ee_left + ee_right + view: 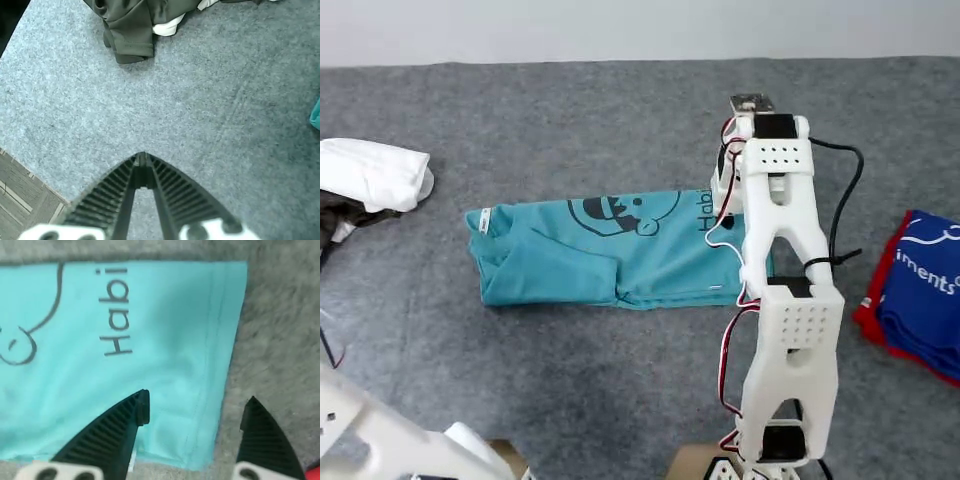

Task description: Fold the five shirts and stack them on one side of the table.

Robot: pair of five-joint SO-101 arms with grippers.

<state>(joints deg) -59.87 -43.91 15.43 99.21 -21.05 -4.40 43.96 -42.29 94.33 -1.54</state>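
A teal shirt (590,255) with a dark print lies partly folded at the middle of the grey felt table (570,110). The right arm (780,250) stretches over its right end. In the right wrist view my right gripper (198,407) stands open just above the teal shirt's (125,340) hem corner, one finger over the cloth and one over the felt. My left gripper (144,157) is shut on nothing above bare felt, near a dark shirt (130,25). A sliver of the teal shirt (316,115) shows at the edge of that view.
A crumpled white shirt (375,172) lies on the dark shirt (345,215) at the table's left edge. A folded blue shirt (930,290) rests on a red one (875,310) at the right edge. The left arm's base (380,440) sits at the front left.
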